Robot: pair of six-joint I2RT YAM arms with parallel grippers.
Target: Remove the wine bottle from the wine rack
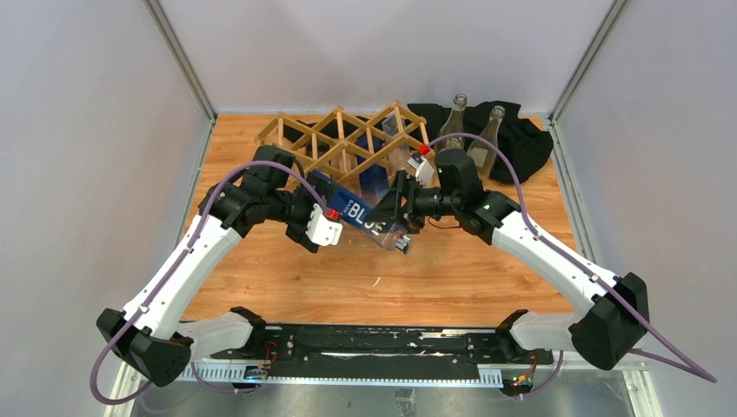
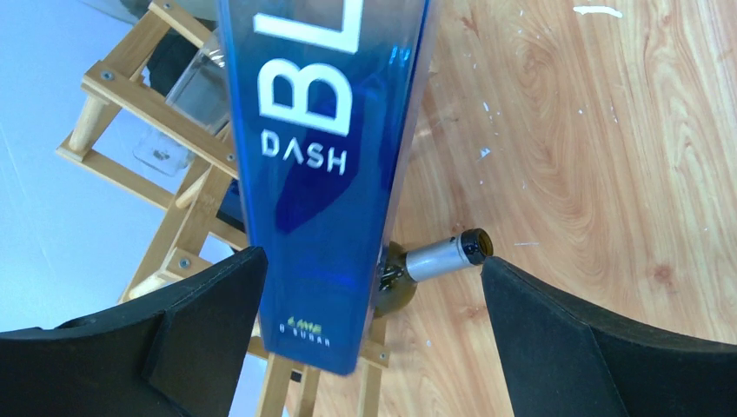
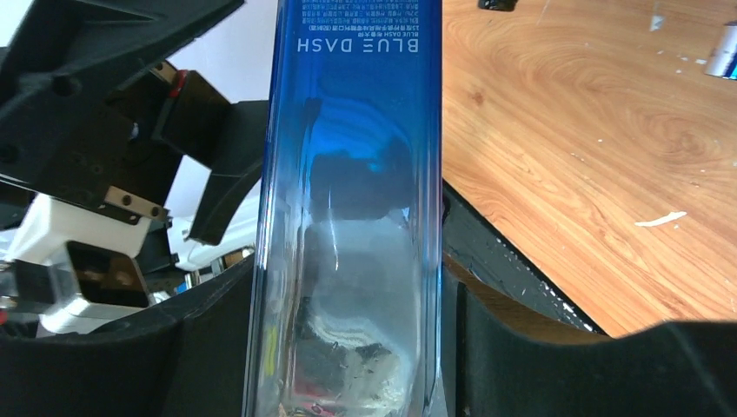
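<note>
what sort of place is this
Probably a robot lab test cell: plain grey walls box in a wooden table, two arms are bolted along its near edge, and a wine rack and blue bottle serve as props.

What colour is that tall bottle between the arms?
Tall glass bottle: blue fading to clear; right wrist view.

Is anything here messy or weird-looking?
Small white flecks dot the wooden table, like chipped paint. The blue bottle hangs tilted in the air, gripped by the right gripper, with the left gripper open on either side of it. Nothing looks spilled or broken.
</note>
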